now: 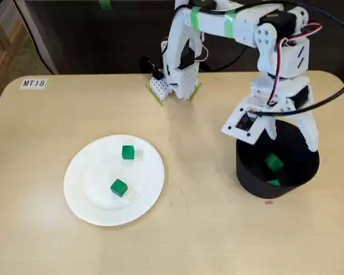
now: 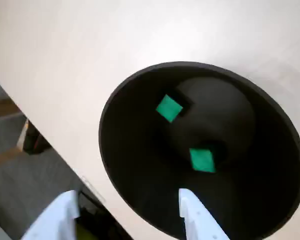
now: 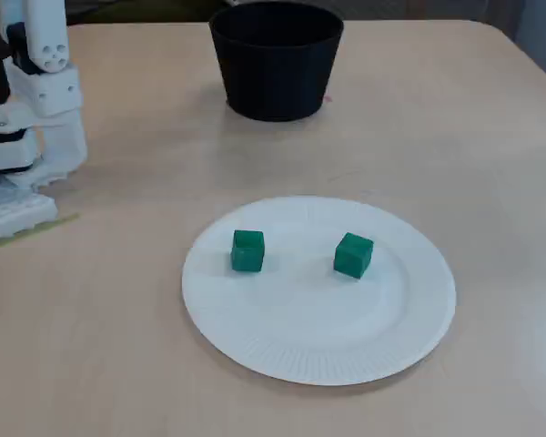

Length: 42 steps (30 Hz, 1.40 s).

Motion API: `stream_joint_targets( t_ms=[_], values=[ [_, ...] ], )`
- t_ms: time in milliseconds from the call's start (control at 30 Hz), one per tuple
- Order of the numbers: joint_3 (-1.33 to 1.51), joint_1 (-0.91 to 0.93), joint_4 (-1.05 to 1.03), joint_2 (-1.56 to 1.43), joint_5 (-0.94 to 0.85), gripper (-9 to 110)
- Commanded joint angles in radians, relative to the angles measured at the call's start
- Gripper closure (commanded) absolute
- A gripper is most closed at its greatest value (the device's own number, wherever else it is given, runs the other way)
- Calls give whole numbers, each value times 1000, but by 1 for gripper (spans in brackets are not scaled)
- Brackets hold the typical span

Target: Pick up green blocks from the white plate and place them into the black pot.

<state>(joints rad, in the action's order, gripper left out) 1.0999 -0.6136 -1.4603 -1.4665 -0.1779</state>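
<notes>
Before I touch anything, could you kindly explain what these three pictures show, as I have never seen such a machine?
It is a small white robot arm standing on a pale table. It ends in a two-finger pincer. One fixed view looks down on the whole scene from above. Another stands low at the table's side. The wrist view rides on the arm and looks straight down into the black pot. The pincer hangs open over the pot and holds nothing. Two green blocks lie inside the pot. Two more sit apart from each other on the white plate.
</notes>
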Motion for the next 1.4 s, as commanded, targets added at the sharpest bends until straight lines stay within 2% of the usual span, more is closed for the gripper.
stream_joint_targets(
  t_ms=[0, 300, 367, 433, 500, 700, 1067, 1100, 1233, 1367],
  values=[
    [-14, 69, 17, -17, 14, 104],
    [61, 439, 21, -97, 107, 104],
    [247, 515, 189, -218, 153, 104],
    [529, 581, 442, -388, 235, 104],
    [667, 646, 537, -463, 272, 104],
    [660, 761, 465, -376, 258, 104],
    [649, 980, 426, -270, 370, 104],
    [638, 991, 420, -250, 371, 103],
    [609, 1009, 397, -192, 373, 82],
    [551, 1014, 331, -106, 367, 73]
  ],
)
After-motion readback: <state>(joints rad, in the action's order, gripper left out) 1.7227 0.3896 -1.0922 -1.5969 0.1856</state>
